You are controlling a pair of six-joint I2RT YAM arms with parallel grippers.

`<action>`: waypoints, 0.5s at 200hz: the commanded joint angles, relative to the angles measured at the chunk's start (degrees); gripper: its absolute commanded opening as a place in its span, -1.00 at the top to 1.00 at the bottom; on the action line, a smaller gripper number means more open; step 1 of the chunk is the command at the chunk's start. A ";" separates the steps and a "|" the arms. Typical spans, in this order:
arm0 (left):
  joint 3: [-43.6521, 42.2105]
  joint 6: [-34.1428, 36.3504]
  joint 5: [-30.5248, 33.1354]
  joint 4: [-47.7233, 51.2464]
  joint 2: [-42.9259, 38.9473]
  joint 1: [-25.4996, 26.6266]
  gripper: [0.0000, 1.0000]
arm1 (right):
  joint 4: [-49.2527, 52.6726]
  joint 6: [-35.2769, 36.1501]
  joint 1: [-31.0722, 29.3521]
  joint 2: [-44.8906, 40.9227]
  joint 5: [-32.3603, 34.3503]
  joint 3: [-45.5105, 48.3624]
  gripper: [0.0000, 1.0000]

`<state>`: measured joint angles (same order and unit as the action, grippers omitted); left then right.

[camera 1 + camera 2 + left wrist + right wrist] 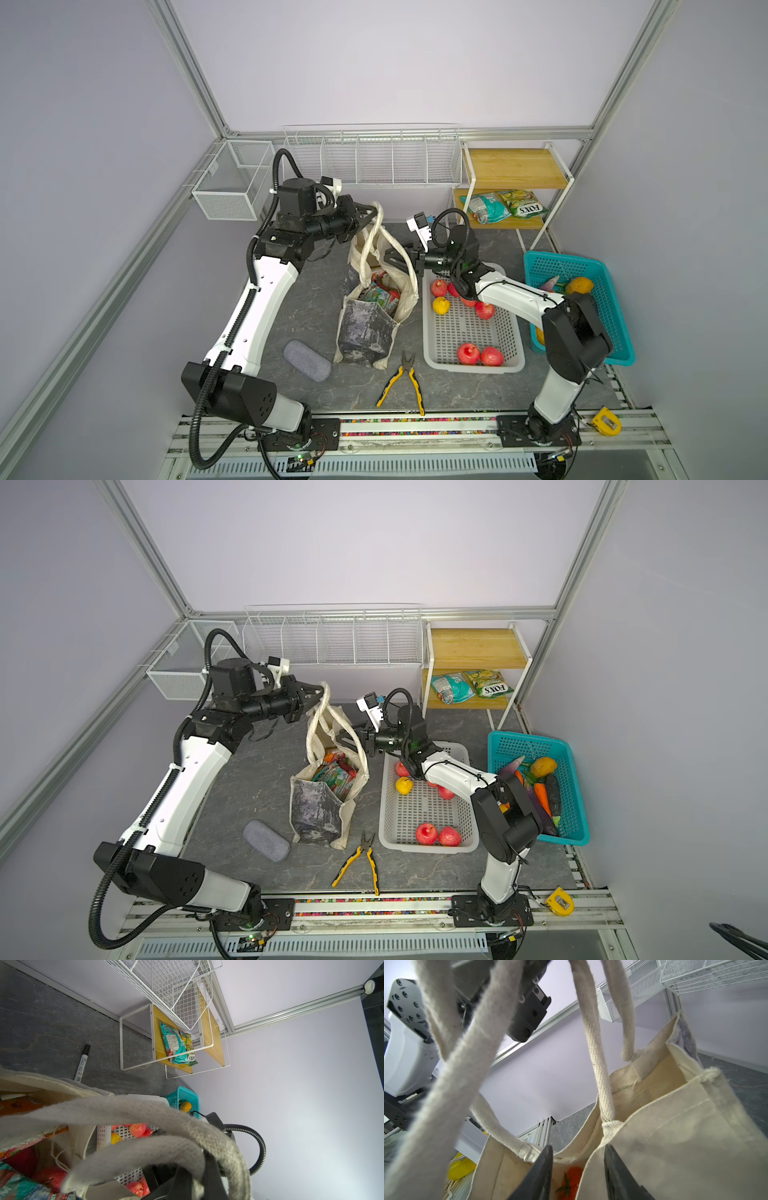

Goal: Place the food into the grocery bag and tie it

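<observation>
Locate the grocery bag [363, 332] [318, 812] at the centre of the grey table [316, 307], standing upright, mouth open, dark panel facing 6 o'clock. Note colourful packets [380, 295] lying inside, plus an orange-red fruit [571, 1180] with a green stalk, visible from the right wrist view.

Find the left gripper [371, 211] [319, 691] at 12 o'clock of the bag, jaws pressed together on the strap handles [124, 1109] [593, 1049], with the loops drawn up above the mouth.

Find the right gripper [392, 259] [578, 1148] at 1 o'clock of the bag, reaching in from 3 o'clock. Observe jaws apart, clamped on nothing, with the fingers [544, 1169] at the cream rim of the mouth. Contact with the cloth not discernible.

Check the white basket [473, 368] just beside the bag at 3 o'clock:
- two red apples [468, 353] at its 6 o'clock end;
- more apples and a yellow fruit [441, 305] at its 12 o'clock end, partly under the right arm.

See the teal basket [540, 259] at 3 o'clock of the white one, loaded with vegetables.

See the shelf [511, 166] at 1 o'clock of the table, with two FOX'S packets [521, 204] on its lower board.

Note pliers [405, 380] at 5 o'clock of the bag and a grey case [306, 360] at 8 o'clock.
</observation>
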<state>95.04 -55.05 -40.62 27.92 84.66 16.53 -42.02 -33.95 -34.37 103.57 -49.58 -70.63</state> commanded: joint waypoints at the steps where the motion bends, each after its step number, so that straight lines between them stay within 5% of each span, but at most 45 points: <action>1: 1.32 -0.59 -2.06 -2.23 -1.58 0.21 1.00 | -17.47 -7.76 -0.50 1.72 -0.17 0.93 0.10; 100: -1.56 -0.08 -1.40 -1.38 -4.01 0.16 1.00 | -34.09 -21.45 -3.76 4.61 5.10 -2.65 -0.11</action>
<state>94.17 -55.05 -40.84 28.62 83.00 16.51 -68.38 -50.48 -37.63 107.20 -47.07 -71.20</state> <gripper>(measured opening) 0.057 0.542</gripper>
